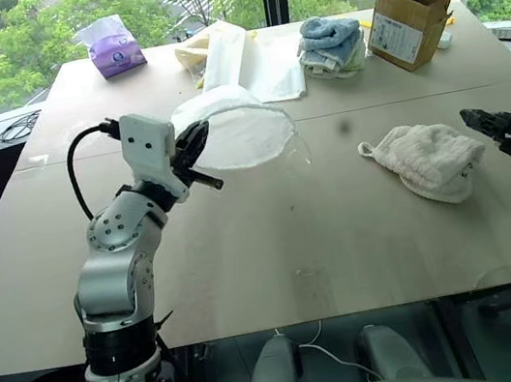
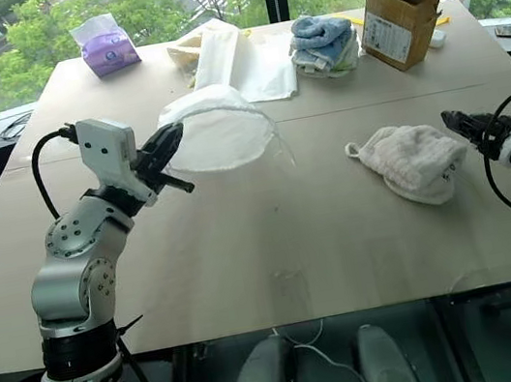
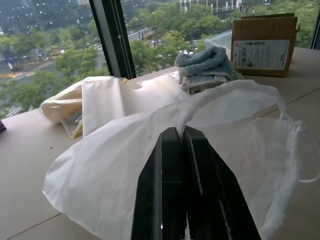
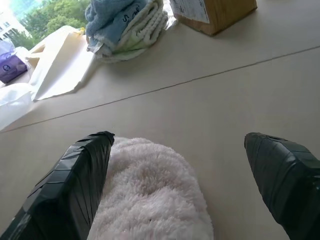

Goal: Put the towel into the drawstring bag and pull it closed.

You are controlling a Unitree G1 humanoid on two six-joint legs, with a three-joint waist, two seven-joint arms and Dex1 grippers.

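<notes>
Left gripper [image 1: 199, 157] is clenched on the rim of the drawstring bag [image 1: 241, 134], which is held lifted off the table [image 1: 275, 247], presumably so its mouth is presented for loading. Right gripper [image 4: 182, 165] is spread wide, not yet touching the towel [image 1: 432, 159] lying flat at the table's right, apparently positioned for a grasp.

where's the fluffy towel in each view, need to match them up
Left eye view: towel lies right of centre on the table, just ahead of the right tool.
Right eye view: towel is right of centre, before the same tool.
Left wrist view: not in it.
Right wrist view: towel sits between the open fingers.
Shared landmark: cardboard box beside the blue towels.
</notes>
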